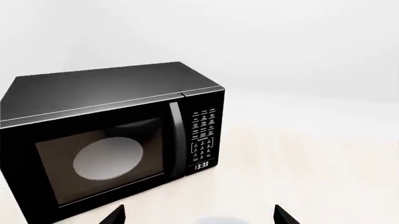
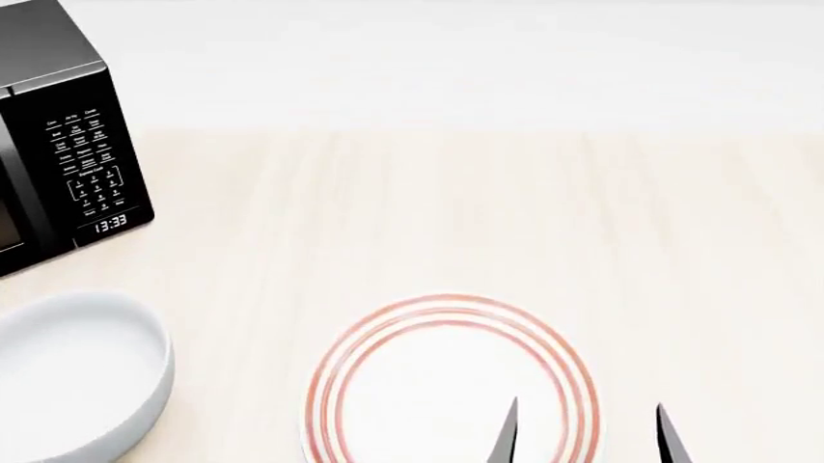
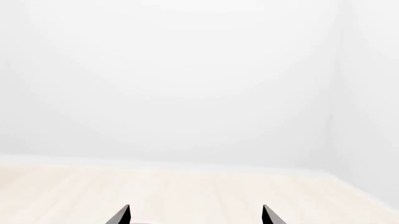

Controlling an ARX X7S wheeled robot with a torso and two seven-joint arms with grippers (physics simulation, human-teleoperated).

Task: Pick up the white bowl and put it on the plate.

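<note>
White bowl (image 2: 77, 374) rests untouched on the bench (image 2: 515, 212), near left, in front of the microwave (image 2: 65, 145); plate (image 2: 451, 381) near centre. Both grippers, left (image 1: 199, 215) and right (image 2: 586, 434), hold fingers spread and empty. Advice: left gripper descends over the bowl's rim, pinching 1 thick wall squarely.

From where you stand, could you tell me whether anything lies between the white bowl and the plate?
Nothing visible does. Bare table separates the white bowl from the plate; the microwave stands behind the bowl, off that path.
</note>
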